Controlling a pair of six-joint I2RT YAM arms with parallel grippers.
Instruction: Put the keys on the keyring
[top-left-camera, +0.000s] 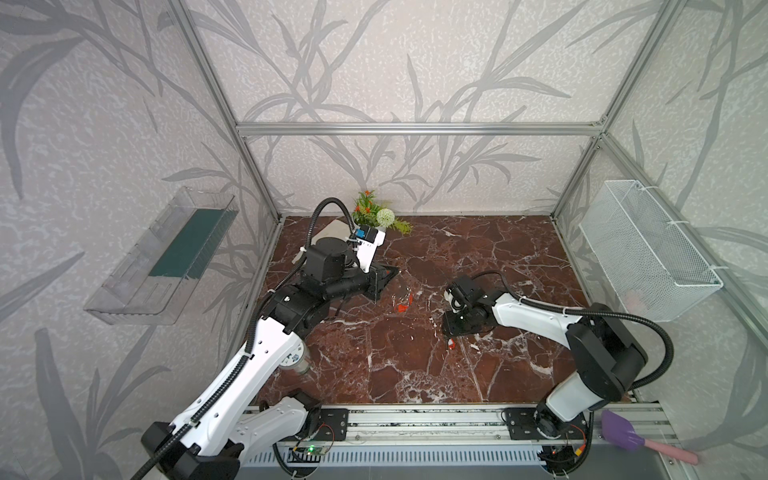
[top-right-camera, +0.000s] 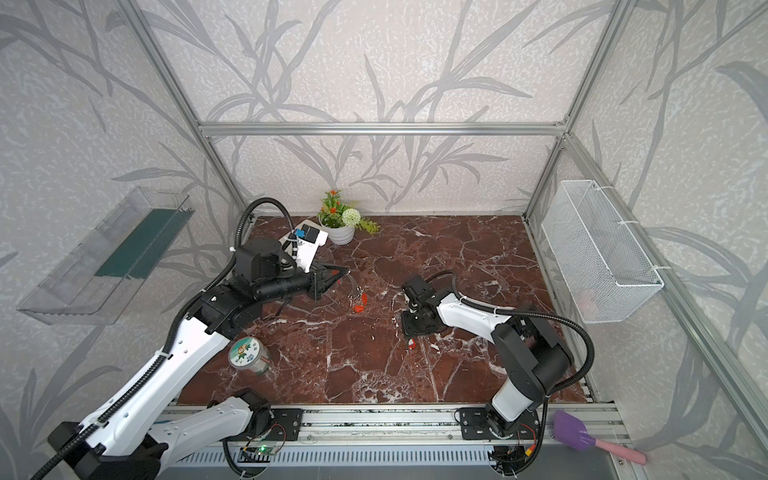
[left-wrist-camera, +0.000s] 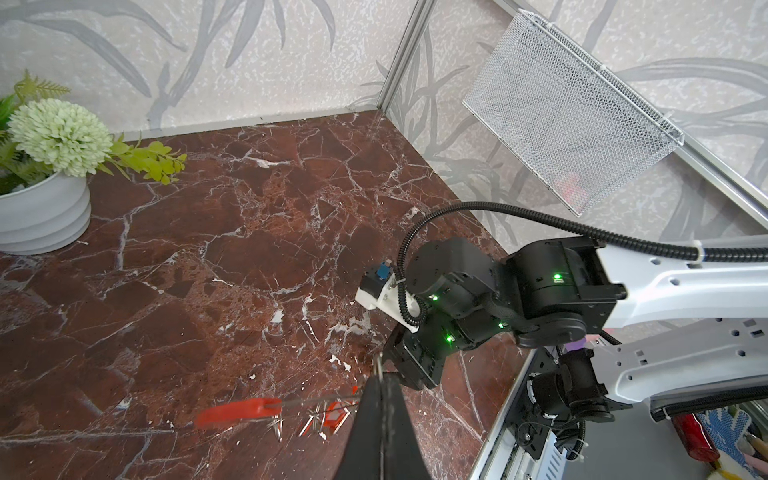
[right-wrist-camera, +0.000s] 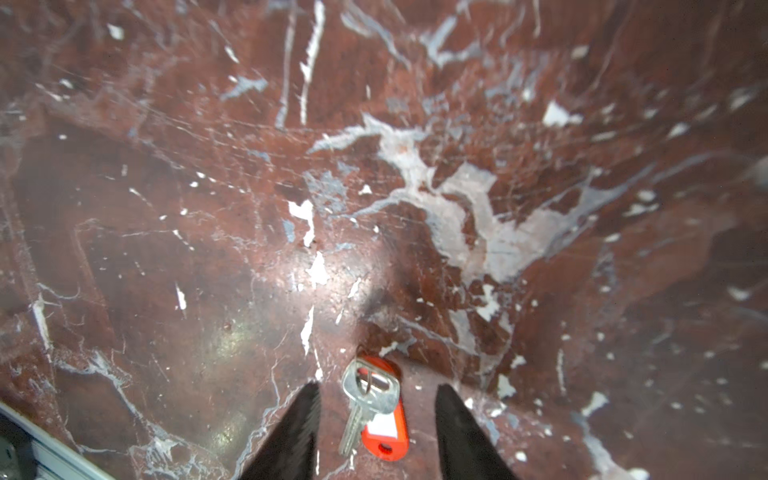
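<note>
The left gripper (left-wrist-camera: 379, 376) has its fingers (left-wrist-camera: 374, 419) pressed together, pinching the thin grey wire of the keyring (left-wrist-camera: 266, 409). From that pinch the wire runs sideways to the red sleeve (left-wrist-camera: 232, 413), which is out of focus in the left wrist view. A few keys (left-wrist-camera: 316, 422) with red tags hang on the wire between the sleeve and the fingers, close to the fingertips. Whether they touch the table (left-wrist-camera: 249, 249) I cannot tell.

In both top views these threaded keys show as small red spots (top-left-camera: 403, 307) (top-right-camera: 359, 307) just beyond the tip of the left gripper (top-left-camera: 390, 274) (top-right-camera: 343, 272), between the two arms and nearer the left one.

The right gripper (right-wrist-camera: 377, 385) points down at the table with its fingers (right-wrist-camera: 299, 432) spread wide. A loose key (right-wrist-camera: 368, 395) lies flat on the marble in the gap between them and touches neither finger. Its silver head rests across its red tag (right-wrist-camera: 384, 432), whose white label faces up, and a small ring passes through the head of the key. In both top views the same key peeks out (top-left-camera: 451, 343) (top-right-camera: 411, 343) from under the right gripper, on the side toward the front rail, well apart from the keyring
</note>
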